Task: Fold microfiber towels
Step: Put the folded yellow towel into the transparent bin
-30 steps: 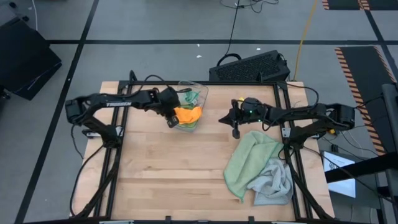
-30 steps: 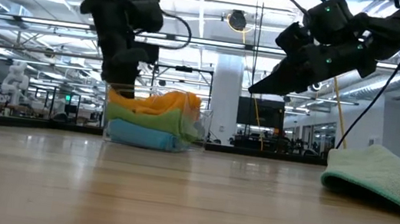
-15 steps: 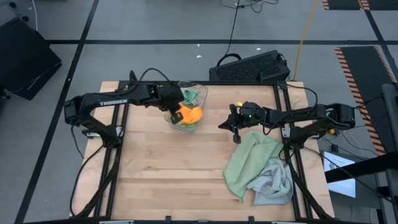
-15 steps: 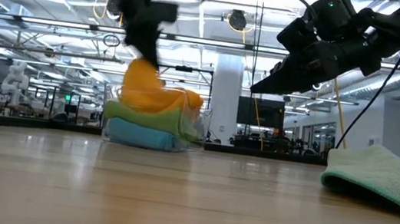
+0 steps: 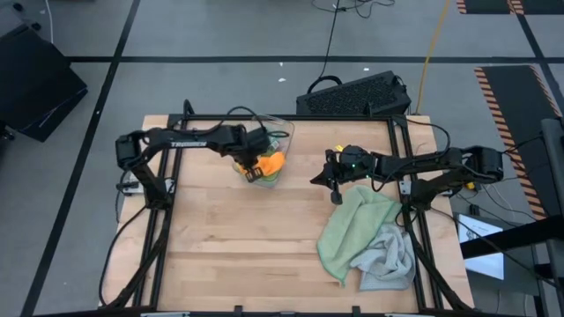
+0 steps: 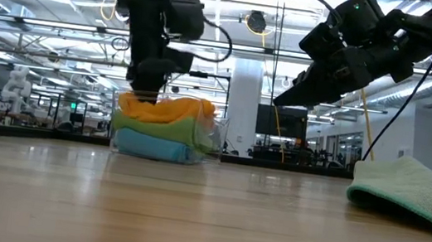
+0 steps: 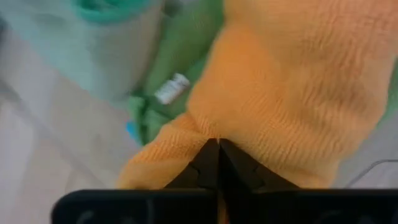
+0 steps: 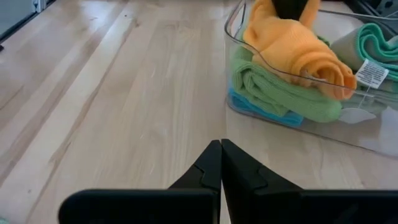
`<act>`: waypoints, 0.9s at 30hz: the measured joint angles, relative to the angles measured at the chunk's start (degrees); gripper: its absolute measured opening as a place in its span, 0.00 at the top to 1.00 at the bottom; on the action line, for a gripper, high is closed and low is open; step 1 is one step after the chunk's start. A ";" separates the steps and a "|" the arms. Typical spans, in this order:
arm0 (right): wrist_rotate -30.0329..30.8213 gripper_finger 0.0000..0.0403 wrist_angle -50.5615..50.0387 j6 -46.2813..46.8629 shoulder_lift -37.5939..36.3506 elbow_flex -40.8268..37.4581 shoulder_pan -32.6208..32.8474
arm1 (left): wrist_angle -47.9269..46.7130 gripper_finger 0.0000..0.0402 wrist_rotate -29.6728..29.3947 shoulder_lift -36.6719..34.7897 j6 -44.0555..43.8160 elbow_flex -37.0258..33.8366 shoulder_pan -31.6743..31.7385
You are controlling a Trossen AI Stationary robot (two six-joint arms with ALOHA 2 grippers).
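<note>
Left gripper [image 5: 253,167], fingers pressed together, pinches the orange towel [image 5: 271,162] in the clear bin [image 5: 284,134], upper middle of the high view. Right gripper [image 5: 334,192] hangs closed and empty, just above the sage green towel [image 5: 348,233] and grey towel [image 5: 390,258] at lower right.

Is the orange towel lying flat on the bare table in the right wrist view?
No, the orange towel sits bunched inside the clear plastic bin, on top of the bright green towel.
</note>
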 joint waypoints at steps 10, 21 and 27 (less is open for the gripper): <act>-0.02 1.00 -0.40 -0.44 0.00 0.00 0.00 | -0.18 0.58 -2.09 -4.64 -0.76 2.84 -0.58; -0.04 1.00 -0.84 -0.61 0.00 0.00 0.00 | -8.24 0.57 -10.87 -13.38 -3.34 4.15 -2.00; -0.04 1.00 -0.72 -0.70 0.00 0.00 0.00 | -6.25 0.83 -9.39 -9.95 -3.55 -0.59 -0.49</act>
